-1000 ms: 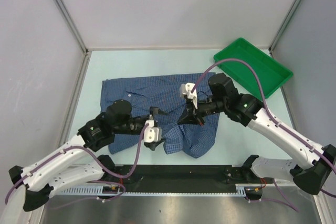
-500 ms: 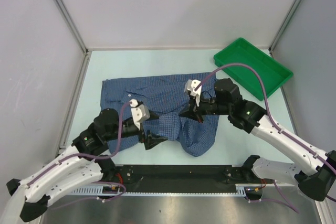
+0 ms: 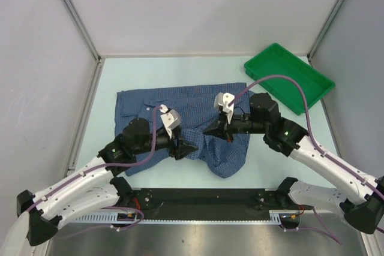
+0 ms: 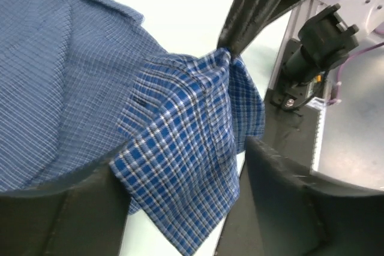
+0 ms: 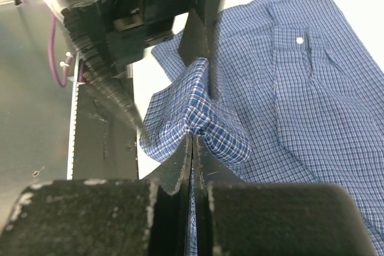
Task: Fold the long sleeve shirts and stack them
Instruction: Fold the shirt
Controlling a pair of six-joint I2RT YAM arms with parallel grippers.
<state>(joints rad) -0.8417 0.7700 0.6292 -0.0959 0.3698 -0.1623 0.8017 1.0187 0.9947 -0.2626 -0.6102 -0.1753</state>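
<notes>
Top external view: shirt [image 3: 174, 109] lies on the table [image 3: 180, 70], its far half spread flat and its near right part bunched.
Right gripper [image 3: 215, 129]: pinched tight on a raised tuck of shirt cloth.
Left gripper [image 3: 187, 148]: jaws apart, straddling the hanging flap, not clamped.
Done: no neat fold yet, by my judgement.
Left: every fold, then stacking.
Tray [image 3: 288, 79]: well apart, far right.

1. Turned the left gripper [image 3: 187, 148] at the shirt's [image 3: 180, 103] bunched fold
2. Narrowed its fingers [image 4: 60, 220] from widest spread, either side of that fold
3. Shifted the right gripper [image 3: 221, 131] slightly
</notes>
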